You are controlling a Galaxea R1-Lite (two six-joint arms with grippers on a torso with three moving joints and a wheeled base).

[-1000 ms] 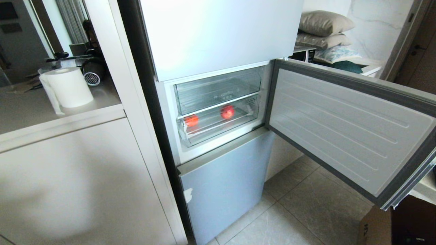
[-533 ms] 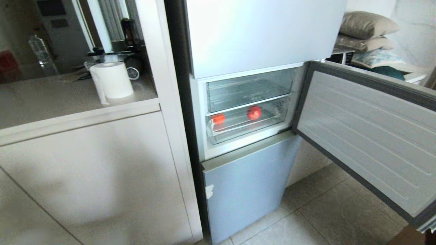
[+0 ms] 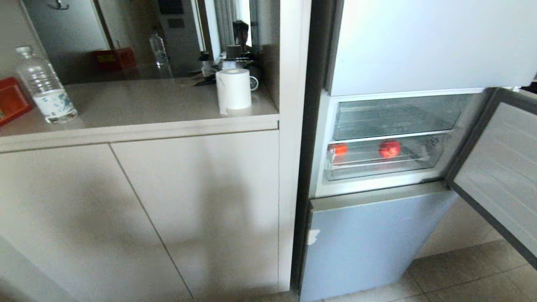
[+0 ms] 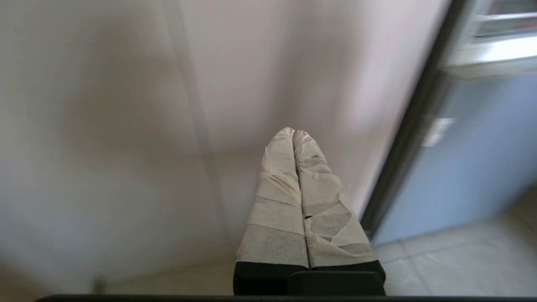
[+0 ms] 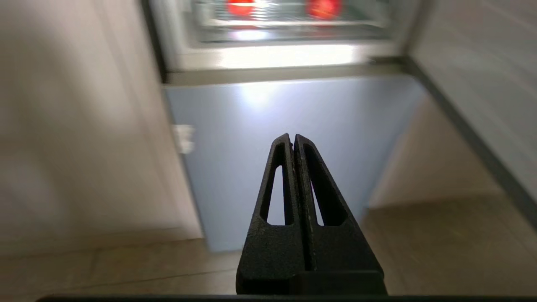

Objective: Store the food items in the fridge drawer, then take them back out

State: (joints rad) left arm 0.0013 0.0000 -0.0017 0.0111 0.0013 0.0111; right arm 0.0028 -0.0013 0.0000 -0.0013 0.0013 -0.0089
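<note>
Now the left end effector (image 4: 293,133) and the right end effector (image 5: 292,137) are both pressed closed, holding nothing. The two food items (image 3: 389,148) lie in the fridge drawer (image 3: 377,168). The view has swung left, showing more counter (image 3: 138,102).

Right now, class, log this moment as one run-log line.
two red rounded food items: in shallow clear fridge drawer | fridge door: open | left gripper: shut, empty | right gripper: shut, empty

Beige cabinet doors (image 3: 138,209) ran below a pale counter (image 3: 138,105) carrying a paper-towel roll (image 3: 233,90) and a clear water bottle (image 3: 44,86). Grey floor tiles (image 3: 470,272) lay at lower right; soft daylight reflected off the counter's glossy back panel (image 3: 126,37).
</note>
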